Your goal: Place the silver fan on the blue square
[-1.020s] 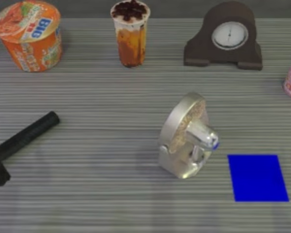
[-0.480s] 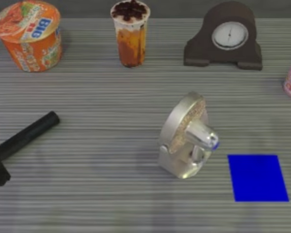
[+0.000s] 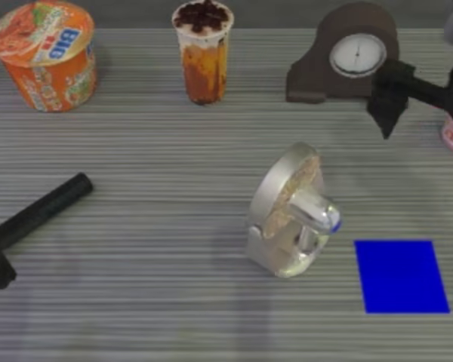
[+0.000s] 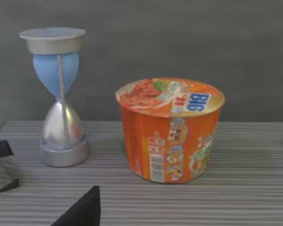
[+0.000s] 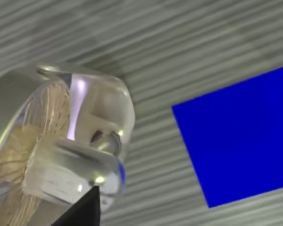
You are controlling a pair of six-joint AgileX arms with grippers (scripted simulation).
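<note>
One arm works: the right gripper (image 3: 389, 113) hangs near the clock (image 3: 347, 54), jaws I cannot tell, likely lining up on the fan (image 3: 291, 215), which stands untouched just left of the square (image 3: 402, 276)

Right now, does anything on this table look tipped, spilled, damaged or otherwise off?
Nothing stands out. The silver fan stands on its base, left of the blue square and not on it. Noodle cup, drink cup, mantel clock and hourglass are all upright.
</note>
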